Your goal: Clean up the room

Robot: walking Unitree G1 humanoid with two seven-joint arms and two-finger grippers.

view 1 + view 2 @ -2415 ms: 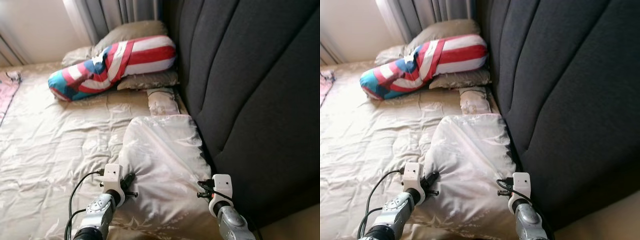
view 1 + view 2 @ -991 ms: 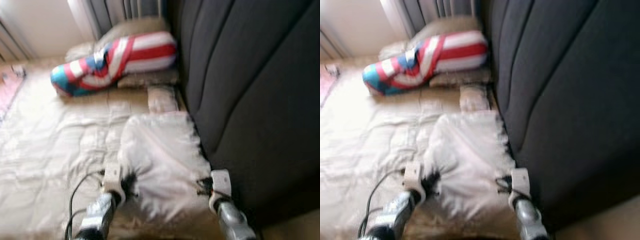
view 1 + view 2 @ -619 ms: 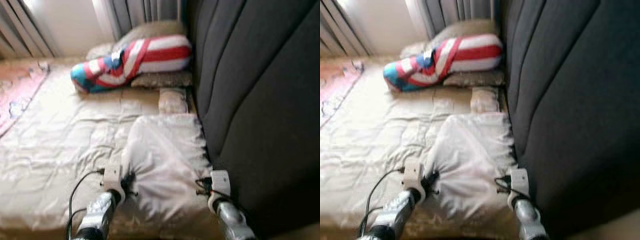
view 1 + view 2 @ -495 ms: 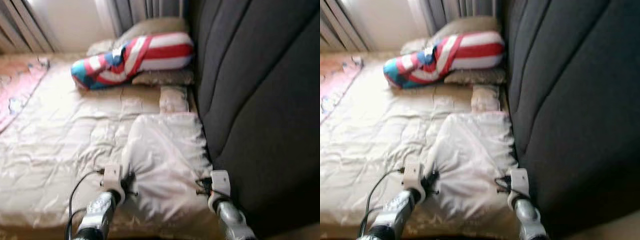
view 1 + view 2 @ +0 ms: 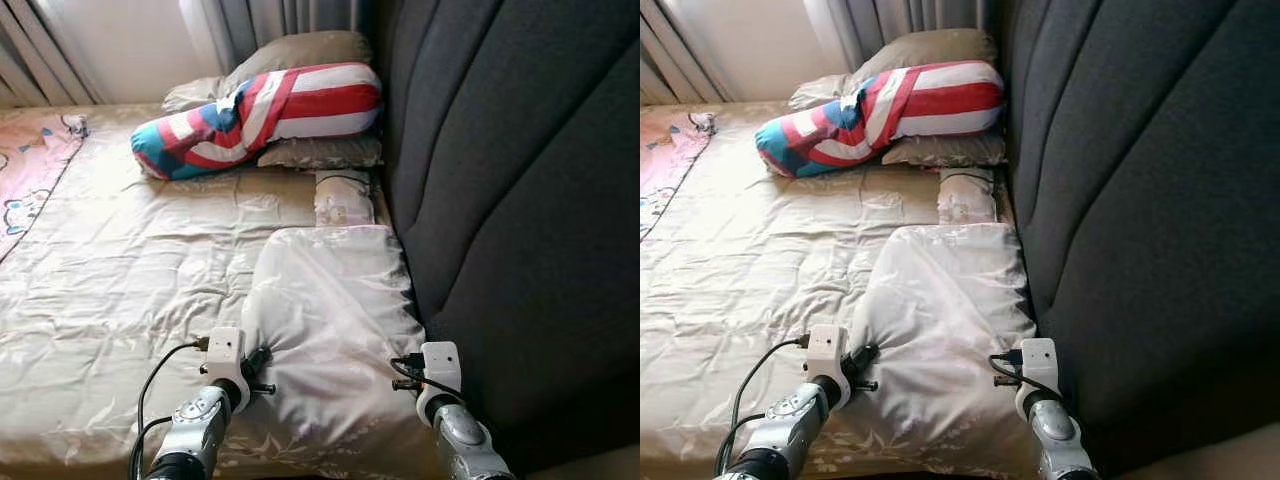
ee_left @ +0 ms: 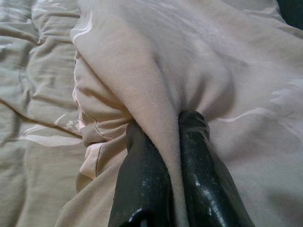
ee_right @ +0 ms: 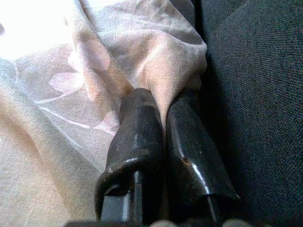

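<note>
while both arms reach over the bed [image 5: 120, 290], left gripper [image 6: 169, 124] is clamped on a fold of the beige pillow [image 5: 330, 320], right gripper [image 7: 163, 101] pinches its other near corner, dark headboard [image 5: 520, 200] just beside it, striped pillow [image 5: 260, 118] far ahead of both

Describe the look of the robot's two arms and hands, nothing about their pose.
Both arms are silver metal with rounded joints. Each wrist carries a small white box-shaped camera module, and black cables run from it; the left arm's cable loops loosely over the bedding. The left hand and right hand each have two long, glossy black fingers with rounded tips and scuffed, speckled surfaces.
</note>
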